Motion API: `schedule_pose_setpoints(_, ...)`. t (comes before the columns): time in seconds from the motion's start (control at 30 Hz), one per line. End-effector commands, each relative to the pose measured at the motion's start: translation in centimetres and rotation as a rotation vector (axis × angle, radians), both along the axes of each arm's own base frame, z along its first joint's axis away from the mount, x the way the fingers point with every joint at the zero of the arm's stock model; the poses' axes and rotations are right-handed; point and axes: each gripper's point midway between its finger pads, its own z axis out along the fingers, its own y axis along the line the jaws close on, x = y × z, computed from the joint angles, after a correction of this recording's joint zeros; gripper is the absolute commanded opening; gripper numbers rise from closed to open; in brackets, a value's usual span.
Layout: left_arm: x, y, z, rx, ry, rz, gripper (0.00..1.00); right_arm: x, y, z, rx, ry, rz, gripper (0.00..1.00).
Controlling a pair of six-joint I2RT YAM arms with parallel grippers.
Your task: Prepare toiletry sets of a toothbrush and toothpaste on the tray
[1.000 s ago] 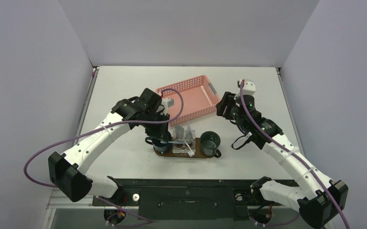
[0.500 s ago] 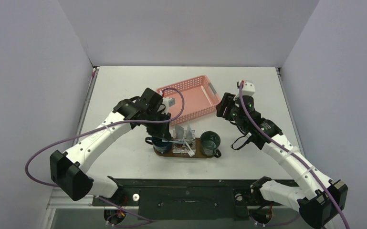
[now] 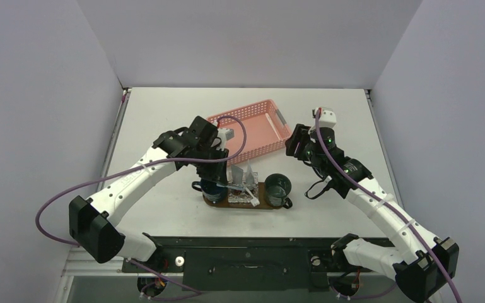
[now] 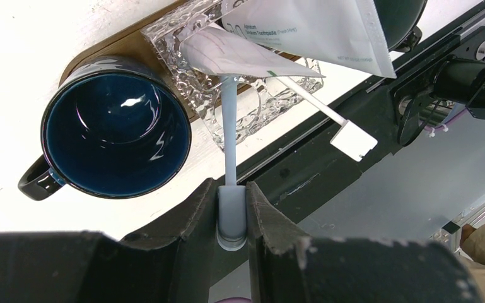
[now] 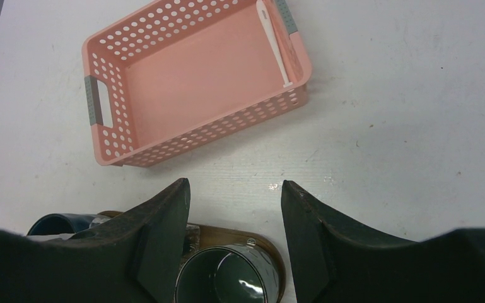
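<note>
The left gripper (image 4: pixel 232 208) is clamping its jaws on the head of a light blue toothbrush (image 4: pixel 229 132), whose far end is reaching over the clear glass holder (image 4: pixel 262 107) under white packets (image 4: pixel 315 31). A dark blue mug (image 4: pixel 115 126) is standing just left of that holder on the tray (image 5: pixel 227 235) — which is lying near the table's front edge. The green mug (image 5: pixel 227 278) is occupying the tray's right end. The right gripper (image 5: pixel 234 184) is hovering above it, jaws partly open and holding nothing. Beyond, the pink basket (image 5: pixel 195 132) is holding a spare toothbrush (image 5: pixel 276 44).

Glossy dark-blue mug (image 4: pixel 116 126); textured clear holder (image 4: pixel 258 117); perforated pink plastic basket (image 5: pixel 195 82); smooth wooden tray (image 5: pixel 224 236).
</note>
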Motion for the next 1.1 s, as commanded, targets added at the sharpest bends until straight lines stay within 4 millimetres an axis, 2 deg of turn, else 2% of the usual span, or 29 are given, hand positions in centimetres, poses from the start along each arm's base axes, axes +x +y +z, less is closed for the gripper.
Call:
schedule_pose_setpoints(0.0, 1.1, -1.2, 0.5, -0.037, -0.046, -0.009, 0.19, 0.3, 0.0, 1.5, 0.030, -0.052, 0.001, 0.52)
schedule_pose_setpoints(0.57, 1.2, -1.0, 0.9, -0.012, -0.061, -0.023, 0.31, 0.5, 0.3, 1.6, 0.030, -0.050, 0.009, 0.52)
schedule_pose_setpoints(0.77, 1.5, -1.0, 2.5, -0.022, -0.106, -0.023, 0.35, 0.5, 0.1, 2.5, 0.009, -0.067, 0.018, 0.52)
schedule_pose_setpoints(0.93, 2.1, -1.0, 5.0, -0.056, -0.186, -0.016, 0.39, 0.4, -0.2, 3.9, -0.019, -0.105, 0.041, 0.53)
schedule_pose_setpoints(1.07, 3.1, -0.7, 6.7, -0.062, -0.266, 0.001, 0.48, 0.5, -0.6, 5.1, -0.036, -0.131, 0.047, 0.55)
